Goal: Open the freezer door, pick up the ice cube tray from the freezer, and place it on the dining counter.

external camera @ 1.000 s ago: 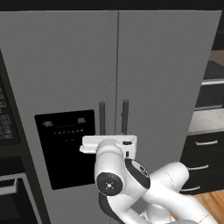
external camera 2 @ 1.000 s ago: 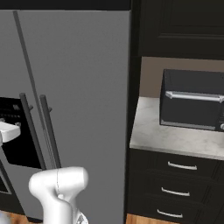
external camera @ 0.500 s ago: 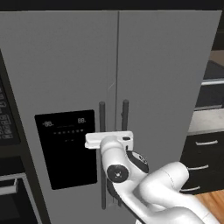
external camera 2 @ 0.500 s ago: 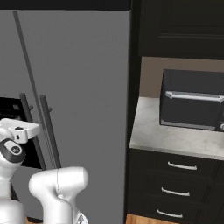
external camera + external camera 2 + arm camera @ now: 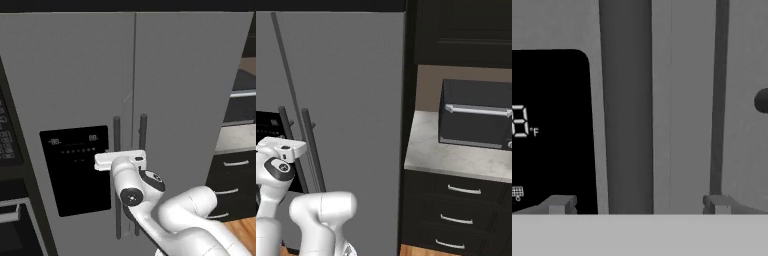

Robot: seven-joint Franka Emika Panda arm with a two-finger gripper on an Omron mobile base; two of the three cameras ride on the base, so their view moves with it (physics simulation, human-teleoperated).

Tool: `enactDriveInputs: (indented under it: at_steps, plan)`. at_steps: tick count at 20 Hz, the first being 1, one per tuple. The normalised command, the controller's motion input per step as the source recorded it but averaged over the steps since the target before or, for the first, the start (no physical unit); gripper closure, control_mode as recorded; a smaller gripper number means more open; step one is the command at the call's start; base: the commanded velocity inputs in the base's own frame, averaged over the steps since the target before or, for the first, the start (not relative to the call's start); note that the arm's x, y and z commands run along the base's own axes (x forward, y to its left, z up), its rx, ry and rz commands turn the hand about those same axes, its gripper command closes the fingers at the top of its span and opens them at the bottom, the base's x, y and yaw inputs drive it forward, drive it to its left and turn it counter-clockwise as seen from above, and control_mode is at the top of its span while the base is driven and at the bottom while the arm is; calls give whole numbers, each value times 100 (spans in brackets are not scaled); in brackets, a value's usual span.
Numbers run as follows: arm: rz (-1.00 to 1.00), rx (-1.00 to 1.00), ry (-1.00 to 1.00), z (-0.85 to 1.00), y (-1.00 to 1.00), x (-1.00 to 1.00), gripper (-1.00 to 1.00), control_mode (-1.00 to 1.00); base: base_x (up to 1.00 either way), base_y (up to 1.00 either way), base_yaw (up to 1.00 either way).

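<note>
The freezer door point(image 5: 75, 75) is the grey left door with the black dispenser panel point(image 5: 77, 167), and it is shut. Its dark vertical bar handle point(image 5: 625, 110) runs up the hand view between my two fingertips point(image 5: 559, 204), untouched. My gripper point(image 5: 638, 205) is open and faces the door straight on at handle height. In the base views the white hand point(image 5: 120, 160) point(image 5: 281, 149) sits just in front of the handle point(image 5: 283, 125). The shut door hides the freezer's inside and the ice cube tray. The dining counter is out of view.
The plain grey right door point(image 5: 190, 100) with its own bar handle point(image 5: 143, 130) adjoins the freezer door. A black wall oven point(image 5: 7, 150) stands left of the fridge. To the right, a stone counter point(image 5: 456, 160) carries a dark countertop oven point(image 5: 476, 115) above dark drawers point(image 5: 456, 210).
The arm has stretched forward and its elbow has swung round, bringing the hand closer to the door handles. The jaws stayed open and the door stayed shut.
</note>
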Motion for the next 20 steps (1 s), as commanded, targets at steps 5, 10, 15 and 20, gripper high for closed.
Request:
enactDriveInputs:
  at_steps: [5, 10, 15, 20]
  plan:
    - [0, 0, 0, -8, 15, 27, -100, -100, 0, 0, 0]
    - [0, 0, 0, -2, 0, 14, 100, -100, 0, 0, 0]
    - [0, 0, 0, 0, 0, 0, 100, -100, 0, 0, 0]
    - [0, 0, 0, 0, 4, -31, 100, -100, 0, 0, 0]
